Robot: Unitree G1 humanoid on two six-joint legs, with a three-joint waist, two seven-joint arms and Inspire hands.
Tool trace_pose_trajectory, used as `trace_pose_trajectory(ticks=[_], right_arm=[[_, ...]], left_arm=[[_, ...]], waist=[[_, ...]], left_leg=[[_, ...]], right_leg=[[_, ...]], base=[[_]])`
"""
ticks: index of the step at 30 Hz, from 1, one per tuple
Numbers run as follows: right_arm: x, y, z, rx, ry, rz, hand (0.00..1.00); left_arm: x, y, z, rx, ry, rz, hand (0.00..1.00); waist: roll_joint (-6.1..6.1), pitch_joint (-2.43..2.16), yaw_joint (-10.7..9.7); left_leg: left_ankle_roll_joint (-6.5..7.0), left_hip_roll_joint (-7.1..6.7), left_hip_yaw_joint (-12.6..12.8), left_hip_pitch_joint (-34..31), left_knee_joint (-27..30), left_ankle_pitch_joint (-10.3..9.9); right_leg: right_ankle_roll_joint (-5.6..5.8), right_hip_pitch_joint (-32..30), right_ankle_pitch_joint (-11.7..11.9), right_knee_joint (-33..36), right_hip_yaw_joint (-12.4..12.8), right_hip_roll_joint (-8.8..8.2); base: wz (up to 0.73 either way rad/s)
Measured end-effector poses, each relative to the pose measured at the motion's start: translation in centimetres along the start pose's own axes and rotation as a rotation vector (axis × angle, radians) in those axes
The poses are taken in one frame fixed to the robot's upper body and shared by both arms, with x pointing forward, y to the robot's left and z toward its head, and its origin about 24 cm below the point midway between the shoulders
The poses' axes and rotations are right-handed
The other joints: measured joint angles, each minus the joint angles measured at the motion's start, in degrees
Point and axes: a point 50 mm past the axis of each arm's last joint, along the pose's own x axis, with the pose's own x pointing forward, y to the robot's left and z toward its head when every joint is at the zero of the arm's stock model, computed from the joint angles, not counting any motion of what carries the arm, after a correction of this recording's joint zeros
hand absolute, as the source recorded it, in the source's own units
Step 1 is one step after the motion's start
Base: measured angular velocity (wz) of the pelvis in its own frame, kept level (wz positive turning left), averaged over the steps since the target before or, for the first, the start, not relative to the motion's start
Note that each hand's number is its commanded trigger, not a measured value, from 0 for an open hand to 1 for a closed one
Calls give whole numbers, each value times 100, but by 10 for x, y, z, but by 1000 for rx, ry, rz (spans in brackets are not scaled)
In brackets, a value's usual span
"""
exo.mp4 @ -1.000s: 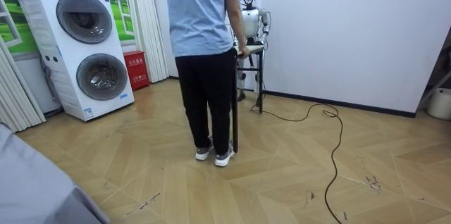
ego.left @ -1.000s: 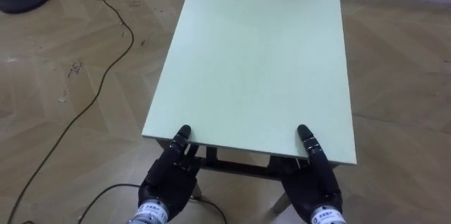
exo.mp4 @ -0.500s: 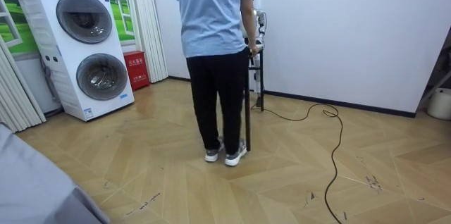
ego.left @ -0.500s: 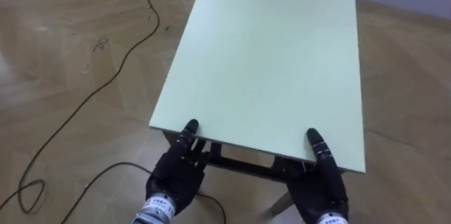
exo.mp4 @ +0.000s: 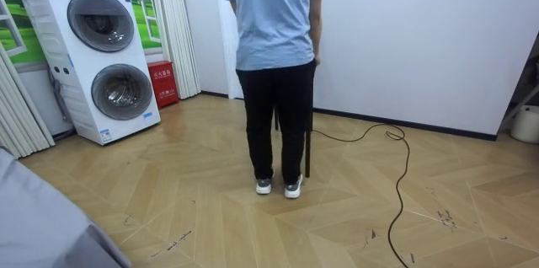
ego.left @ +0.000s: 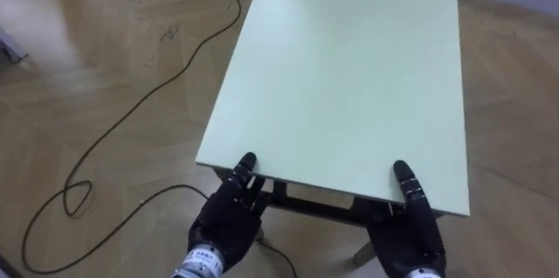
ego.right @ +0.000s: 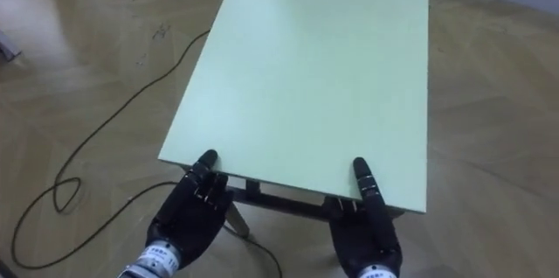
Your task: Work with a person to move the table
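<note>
Gripping the near short edge of the pale green table (ego.left: 349, 77), I have one hand at each corner. My left hand (ego.left: 229, 217) sits at the near left corner, its thumb (ego.left: 245, 165) laid on top of the board and its fingers tucked beneath the edge, so the board is pinched between them. My right hand (ego.left: 409, 230) does the same at the near right corner, thumb (ego.left: 405, 177) on top and palm below. Under the edge, between my hands, runs the table's dark frame (ego.left: 323, 208). The tabletop stretches away from me over the wooden floor (ego.left: 105, 164), and a dark cable (ego.left: 131, 112) loops across the floor on my left.

From the room view, a person (exo.mp4: 276, 40) in a light blue shirt and black trousers stands back to the camera at the table's far end; one dark table leg (exo.mp4: 307, 146) shows just beside the person's legs. How the person holds it I cannot tell. Two stacked washing machines (exo.mp4: 101, 57) stand at the room view's left.
</note>
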Motion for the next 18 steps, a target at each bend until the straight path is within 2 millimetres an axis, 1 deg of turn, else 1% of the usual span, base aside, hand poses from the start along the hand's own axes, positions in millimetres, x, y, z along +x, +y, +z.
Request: trace_pose_trajectory(ticks=[1, 2, 3, 4, 5, 6, 7, 8, 9, 10, 11, 13, 15, 17, 18], right_arm=[[-2, -2, 0, -7, 1, -5, 100], [-4, -4, -1, -10, 0, -9, 100], [-9, -8, 0, -8, -6, -20, 100], [-10, -10, 0, -5, -13, -24, 100], [-13, -12, 1, 7, -23, -29, 100], [-15, -14, 1, 24, -32, -34, 100], [-15, -14, -1, 37, -33, -33, 100], [-15, -14, -2, 43, -31, -32, 100], [-15, -13, -6, 56, -32, -32, 100], [-16, -13, -8, 62, -36, -33, 100], [-16, -13, -8, 63, -37, -33, 100], [-16, -13, -9, 75, -37, -36, 100], [-18, -14, -11, 77, -30, -41, 100], [-20, -16, -11, 72, -26, -47, 100], [-20, -16, -10, 71, -29, -44, 100]], left_arm=[[-2, 3, -2, -6, 1, 18, 100], [-3, 4, -3, -8, 4, 23, 100], [-4, 6, -6, -6, 15, 26, 100], [-4, 5, -8, -2, 20, 24, 100], [-2, 3, -9, 7, 28, 19, 100], [-1, 1, -11, 11, 34, 10, 100], [0, -1, -10, 16, 26, 1, 100], [0, -2, -8, 21, 17, -1, 100], [0, -2, -6, 23, 0, -1, 100], [0, -1, -5, 23, -8, 1, 100], [0, -2, -4, 21, -9, 0, 100], [0, -1, -5, 19, -7, 1, 100], [-2, 2, -4, 22, -6, 12, 100], [-4, 3, -6, 31, 4, 14, 100], [-4, 2, -6, 28, 9, 11, 100]], waist=[[-15, -3, -31], [-20, -4, -59], [-22, -3, -145], [-21, -3, -177], [-24, -4, -228], [-37, -4, -239], [-73, -1, -237], [-96, -3, -227], [-110, -4, -190], [-124, -2, -182], [-132, 1, -182], [-215, -4, -133], [-253, 0, -122], [-250, 1, -86], [-247, 0, -58]], left_leg=[[22, -70, -105, -2, -70, 78], [33, -107, -161, 7, -103, 109], [61, -229, -398, 31, -134, 167], [73, -281, -507, 46, -143, 192], [87, -381, -745, 74, -164, 243], [93, -468, -944, 82, -194, 302], [78, -564, -1128, 76, -262, 366], [73, -615, -1216, 67, -300, 410], [71, -681, -1382, 65, -374, 503], [77, -693, -1422, 73, -422, 584], [68, -696, -1453, 73, -436, 615], [17, -695, -1560, 91, -512, 713], [-9, -684, -1628, 67, -533, 769], [-38, -684, -1732, 53, -590, 849], [-52, -695, -1820, 54, -647, 928]], right_leg=[[1, -1, 1, 3, -51, -20], [9, 25, -1, 4, -125, -28], [54, 106, -30, 32, -192, -31], [83, 138, -53, 78, -149, -42], [130, 186, -89, 143, 67, -36], [144, 172, -109, 200, 418, -11], [130, 151, -136, 168, 740, 26], [103, 131, -157, 162, 827, 33], [74, 114, -166, 148, 845, 44], [60, 133, -154, 115, 808, 65], [53, 144, -142, 88, 783, 78], [29, 173, -111, -19, 658, 107], [17, 175, -79, -63, 596, 147], [45, 192, -47, -138, 519, 194], [18, 182, -21, -150, 465, 213]], base=[[28], [60], [69], [97], [90], [92], [59], [35], [21], [22], [27], [24], [15], [20], [24]])
